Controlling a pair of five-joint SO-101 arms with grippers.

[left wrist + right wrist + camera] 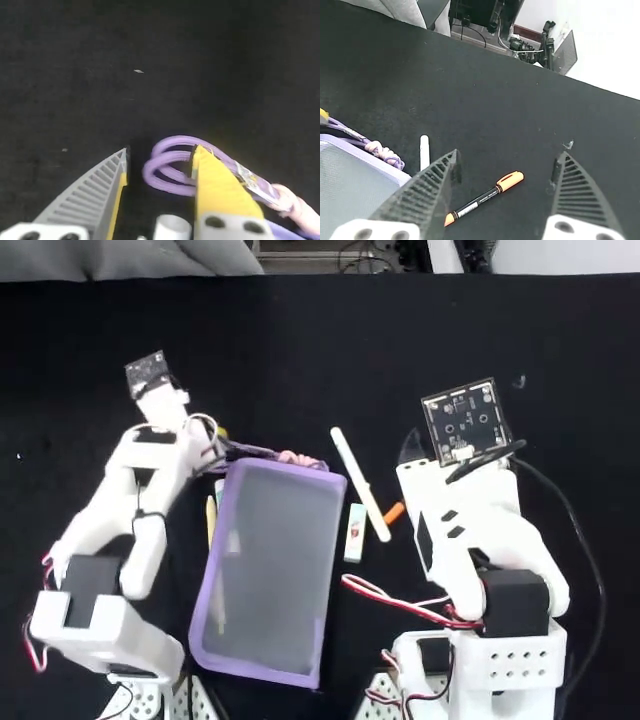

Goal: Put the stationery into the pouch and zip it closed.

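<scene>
Left hand (pixel 160 150) spread, apparently straddling the pouch loop (pixel 172 141).

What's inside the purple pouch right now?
Through the frosted window of the pouch only faint pale smudges show; what they are cannot be told. The white pen and orange marker lie outside it.
</scene>
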